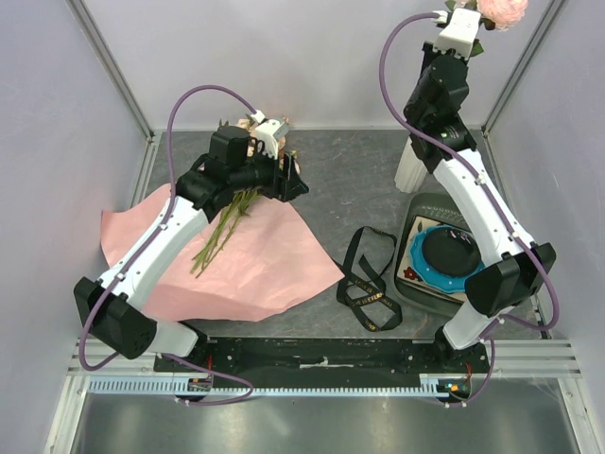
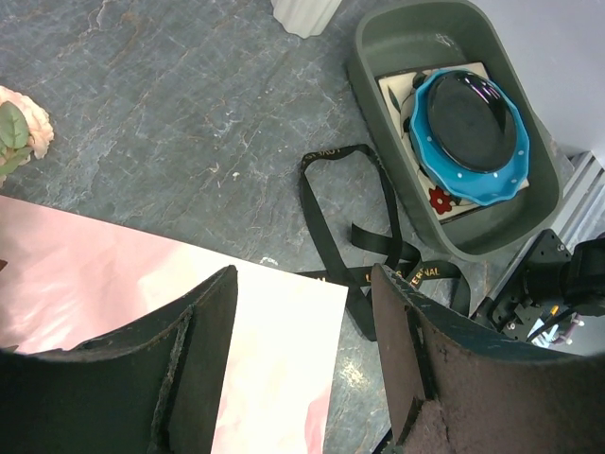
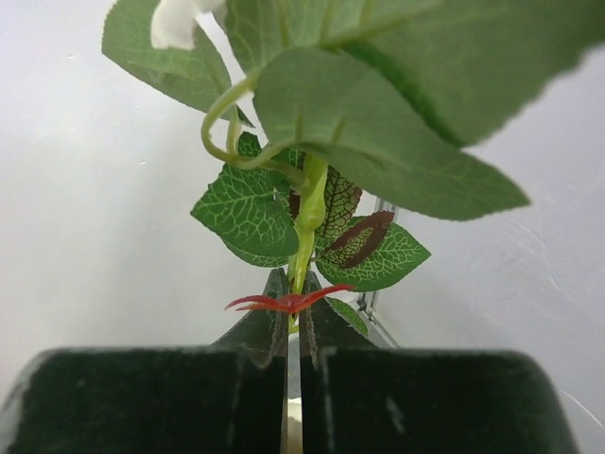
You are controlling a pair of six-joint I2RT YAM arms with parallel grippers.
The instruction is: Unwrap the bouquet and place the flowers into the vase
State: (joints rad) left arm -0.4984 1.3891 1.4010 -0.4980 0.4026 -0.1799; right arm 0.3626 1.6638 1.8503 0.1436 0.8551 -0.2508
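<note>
The bouquet is unwrapped. Its pink paper [image 1: 255,265] lies flat on the table, with leafy green stems [image 1: 222,232] and small roses [image 1: 253,125] of the flowers lying across its far edge. My left gripper [image 1: 291,180] hovers over the paper's right part [image 2: 284,378], open and holding nothing [image 2: 302,284]. My right gripper [image 1: 463,11] is raised high at the back right, shut on one flower's green stem [image 3: 307,227], with its pink rose head [image 1: 501,9] beside it. The white ribbed vase [image 1: 413,168] stands below that arm, partly hidden by it.
The black ribbon [image 1: 369,282] lies loose on the grey table right of the paper. A green bin [image 1: 421,222] at the right holds a blue round dish [image 1: 452,253] with a black centre. White walls enclose the table.
</note>
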